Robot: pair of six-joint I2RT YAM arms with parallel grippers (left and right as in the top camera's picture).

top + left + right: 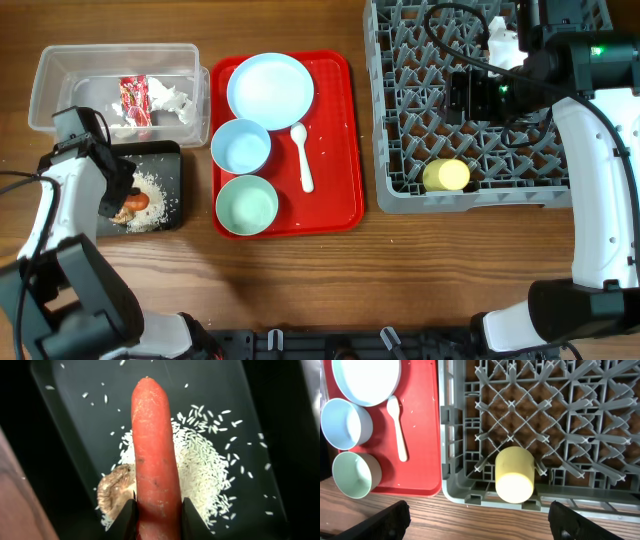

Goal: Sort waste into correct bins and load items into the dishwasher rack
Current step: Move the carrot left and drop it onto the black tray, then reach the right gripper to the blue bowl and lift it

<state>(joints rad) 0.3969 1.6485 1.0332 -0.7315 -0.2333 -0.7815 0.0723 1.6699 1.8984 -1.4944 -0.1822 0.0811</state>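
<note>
Left hand (159, 513) clamped on carrot (152, 445) at its near end, long axis running straight away over rice (205, 465) in black tray (250, 405); right hand (481, 525) spread apart, well off above rack (465, 492).

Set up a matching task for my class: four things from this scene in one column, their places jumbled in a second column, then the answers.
Things
1. carrot
2. yellow cup
3. white spoon
4. crumpled napkin

Places
A. in the grey rack
B. in the clear tub
C. gripped by the left end effector, over the black tray
D. on the red tray

Pairs: 1-C, 2-A, 3-D, 4-B
</note>
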